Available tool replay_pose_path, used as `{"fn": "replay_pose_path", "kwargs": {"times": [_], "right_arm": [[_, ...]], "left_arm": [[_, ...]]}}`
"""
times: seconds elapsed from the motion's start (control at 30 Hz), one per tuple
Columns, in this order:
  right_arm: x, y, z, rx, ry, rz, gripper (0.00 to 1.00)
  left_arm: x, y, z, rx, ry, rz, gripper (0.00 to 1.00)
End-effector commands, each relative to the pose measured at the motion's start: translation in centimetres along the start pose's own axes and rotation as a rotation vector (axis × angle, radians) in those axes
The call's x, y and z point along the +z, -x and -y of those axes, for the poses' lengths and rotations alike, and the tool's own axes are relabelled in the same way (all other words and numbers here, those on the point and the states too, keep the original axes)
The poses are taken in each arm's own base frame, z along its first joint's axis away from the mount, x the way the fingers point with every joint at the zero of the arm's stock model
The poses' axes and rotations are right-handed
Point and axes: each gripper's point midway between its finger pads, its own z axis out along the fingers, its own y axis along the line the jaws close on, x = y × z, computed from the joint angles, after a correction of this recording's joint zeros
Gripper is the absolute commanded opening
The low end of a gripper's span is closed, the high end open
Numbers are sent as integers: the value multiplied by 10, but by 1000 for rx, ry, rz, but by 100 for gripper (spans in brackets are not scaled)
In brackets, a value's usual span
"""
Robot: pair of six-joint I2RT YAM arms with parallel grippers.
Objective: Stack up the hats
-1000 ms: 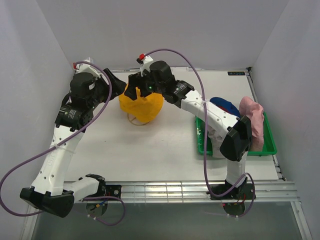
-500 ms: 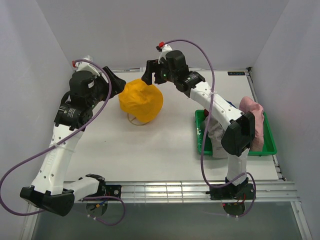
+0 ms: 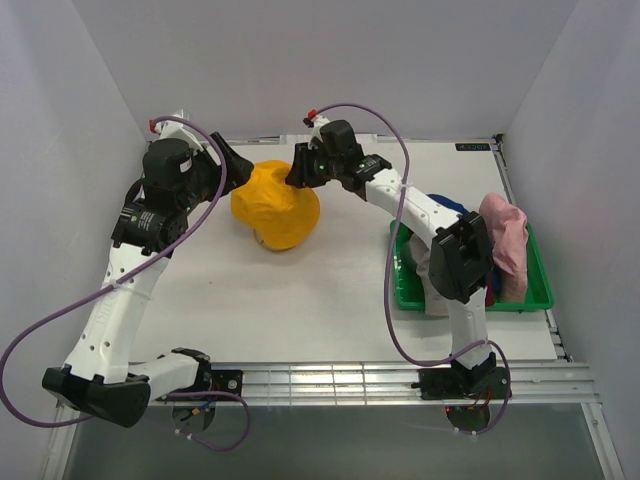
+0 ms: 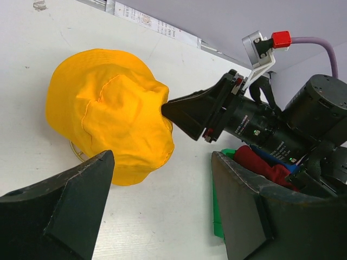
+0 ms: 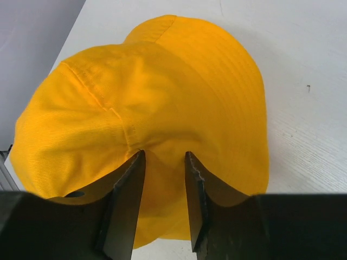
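**Top view:** the hat (image 3: 275,205) sits at the far left-centre, well apart from the tray (image 3: 520,303). The left gripper (image 3: 238,165) and right gripper (image 3: 298,172) flank it.

**Left wrist:** the left jaws stand wide apart and empty. The crown faces up, brim down over the stand (image 4: 76,153). The hat is roundish, with no clear long axis.

**Right wrist:** the right jaws are nearly together, with their tips on the crown. Whether they are pinching the cloth cannot be told. Advisably, gather a full fold before lifting.

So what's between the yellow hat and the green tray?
Only bare white table lies between the yellow hat and the green tray. The right arm crosses above it, clearest in the top view.
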Motion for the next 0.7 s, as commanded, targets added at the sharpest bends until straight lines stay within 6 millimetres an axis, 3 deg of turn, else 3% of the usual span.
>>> {"fn": "replay_pose_path", "kwargs": {"times": [0.0, 0.37, 0.47, 0.67], "right_arm": [[-10, 13, -8, 23, 34, 48, 39], [-16, 5, -1, 83, 41, 40, 34], [-19, 5, -3, 81, 50, 49, 38], [-39, 32, -19, 59, 76, 108, 50]], "left_arm": [[-9, 9, 8, 12, -28, 21, 82], [-6, 0, 2, 9, -19, 5, 82], [-5, -2, 1, 9, -16, 3, 82], [-6, -2, 1, 15, -22, 4, 82]]}}
